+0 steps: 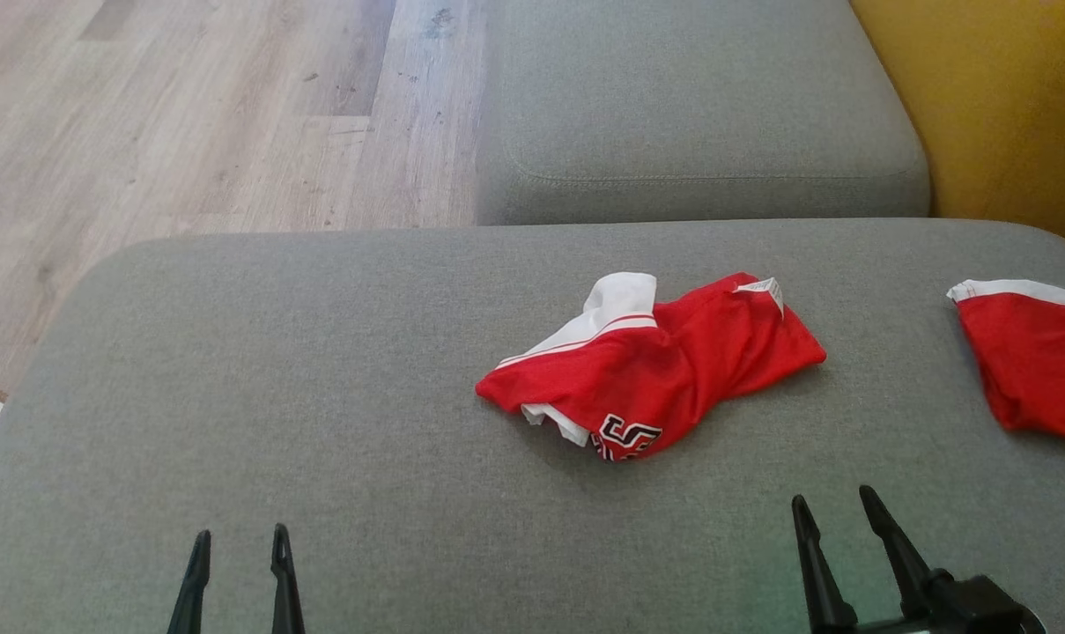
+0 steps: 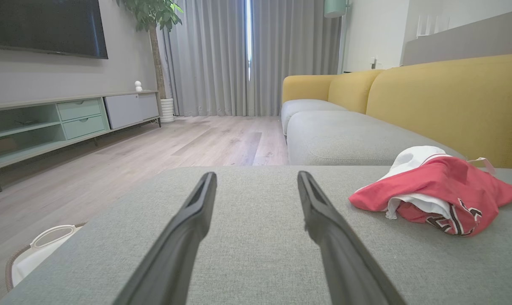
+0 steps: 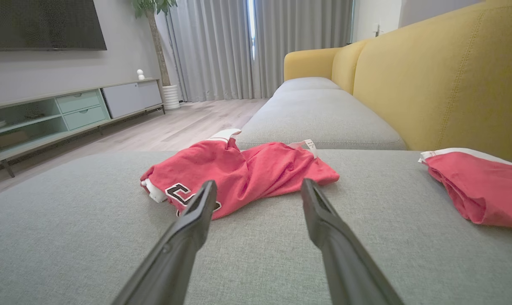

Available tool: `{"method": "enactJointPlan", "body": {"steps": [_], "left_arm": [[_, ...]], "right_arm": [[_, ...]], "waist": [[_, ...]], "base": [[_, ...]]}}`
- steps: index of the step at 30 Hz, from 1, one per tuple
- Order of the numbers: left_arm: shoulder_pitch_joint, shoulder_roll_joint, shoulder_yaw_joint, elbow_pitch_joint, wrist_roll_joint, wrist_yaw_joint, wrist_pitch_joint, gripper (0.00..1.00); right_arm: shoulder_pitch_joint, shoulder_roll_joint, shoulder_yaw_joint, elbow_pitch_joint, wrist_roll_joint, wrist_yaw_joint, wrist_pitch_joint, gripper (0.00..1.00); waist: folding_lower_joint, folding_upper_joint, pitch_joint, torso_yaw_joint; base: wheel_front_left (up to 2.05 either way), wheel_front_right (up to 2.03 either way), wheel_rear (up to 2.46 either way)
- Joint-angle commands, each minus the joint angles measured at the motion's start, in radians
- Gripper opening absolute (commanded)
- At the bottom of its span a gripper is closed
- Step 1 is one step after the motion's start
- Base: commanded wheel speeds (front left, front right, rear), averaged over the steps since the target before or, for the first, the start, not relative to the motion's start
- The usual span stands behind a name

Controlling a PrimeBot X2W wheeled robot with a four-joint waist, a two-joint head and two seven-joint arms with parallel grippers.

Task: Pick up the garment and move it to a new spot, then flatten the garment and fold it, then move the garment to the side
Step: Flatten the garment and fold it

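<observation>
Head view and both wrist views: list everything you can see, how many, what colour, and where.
crumpled garment: one, red with white trim and a black-and-white print, middle of the near cushion
second garment: one, red with a white band, right edge of that cushion
seat cushions: two in the head view, grey
backrest: one, yellow, right of the cushions
floor: one, pale wood, left
basket: one, white, on the floor beside the near cushion
television: one, dark, on the wall
cabinet: one, pale green and grey, under the television
curtains: one set, grey, far wall
left gripper: one, dark, open, lower left of the head view
right gripper: one, dark, open, lower right
</observation>
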Motion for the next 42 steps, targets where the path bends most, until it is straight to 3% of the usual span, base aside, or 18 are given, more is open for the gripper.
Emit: {"method": "enactJointPlan", "body": {"steps": [1,13,21,27,33,38,42], "left_arm": [[-0.049,-0.009,0.033,-0.026,0.000,-0.003,-0.010,1.00],[-0.102,-0.010,-0.027,0.049,-0.018,-0.016,-0.010,1.00],[-0.361,-0.011,-0.172,0.186,-0.026,-0.024,-0.010,1.00],[-0.575,-0.011,-0.210,0.318,-0.031,-0.029,-0.010,1.00],[-0.841,-0.011,-0.264,0.584,-0.060,-0.032,0.013,1.00],[-0.995,-0.007,-0.286,0.816,-0.057,-0.023,0.094,1.00],[-1.042,-0.004,-0.309,0.999,-0.060,-0.051,0.221,1.00]], "right_arm": [[-0.058,-0.007,0.024,-0.031,0.001,0.002,-0.006,1.00],[-0.091,-0.018,0.046,-0.034,-0.001,0.002,-0.006,1.00],[-0.140,-0.053,0.077,-0.064,-0.009,0.002,-0.006,1.00],[-0.200,-0.077,0.094,-0.088,-0.007,0.002,-0.006,1.00],[-0.253,-0.095,0.110,-0.107,0.001,0.002,-0.006,1.00],[-0.290,-0.097,0.139,-0.110,0.008,0.002,-0.006,1.00],[-0.312,-0.102,0.141,-0.115,0.010,0.002,-0.006,1.00]], "waist": [[-0.0001,0.0000,-0.001,-0.002],[-0.0001,0.0000,0.047,-0.062],[-0.0001,0.0000,0.172,-0.139],[-0.0001,0.0000,0.281,-0.187],[-0.0001,0.0000,0.376,-0.216],[-0.0001,0.0000,0.412,-0.249],[-0.0001,0.0000,0.418,-0.273]], "base": [[0.00,0.00,0.00],[0.00,0.00,0.00],[0.00,0.00,0.00],[0.00,0.00,0.00],[0.00,0.00,0.00],[0.00,0.00,0.00],[0.00,0.00,0.00]]}}
